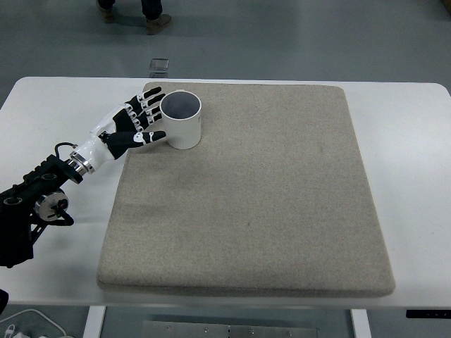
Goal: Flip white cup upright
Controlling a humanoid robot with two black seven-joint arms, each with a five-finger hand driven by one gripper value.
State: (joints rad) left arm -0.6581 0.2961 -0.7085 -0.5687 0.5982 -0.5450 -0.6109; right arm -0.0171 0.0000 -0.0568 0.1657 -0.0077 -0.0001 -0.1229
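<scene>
At far left corner of beige mat (246,204), on white table (49,105): white cup (182,120), upright, mouth facing up, long axis vertical, dark inside visible. Just left of cup: left robot hand (139,121), arm entering from picture's left edge, fingers (149,104) spread and extended, tips at cup wall, thumb near its base; not clamped around it. Beyond table, on grey floor: small clear square object (160,65) and a person's shoes (157,24).

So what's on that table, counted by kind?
Cups: 1, white cup, standing with its mouth up
Mats: 1, beige mat
Robot hands: 1, left hand, by the cup
Total: 3
</scene>
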